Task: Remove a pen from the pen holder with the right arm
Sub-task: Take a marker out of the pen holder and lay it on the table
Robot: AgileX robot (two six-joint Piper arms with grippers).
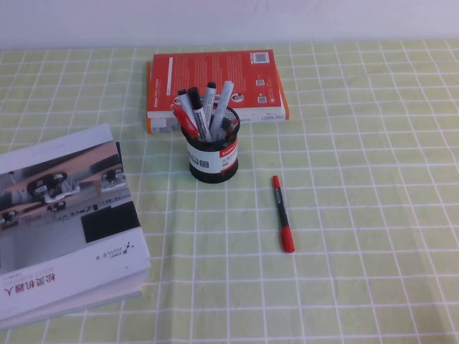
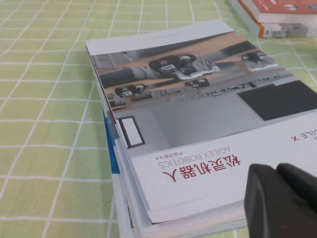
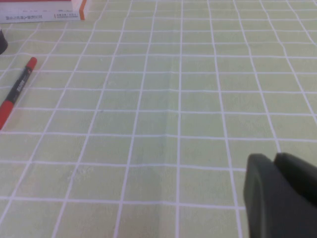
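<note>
Hovering left tool (image 2: 276, 172) over book (image 2: 198, 116), right tool (image 3: 275, 159), cloth (image 3: 148, 124)

Bright, even light; the black mesh pen holder (image 1: 213, 154) casts only faint shadow; both wrist views blur at lower right.

An orange-red book (image 1: 215, 82) lies flat at the far side of a green checked tablecloth (image 1: 358, 251); a stack of AgileX Robotics booklets (image 1: 64, 229) sits near left.
</note>
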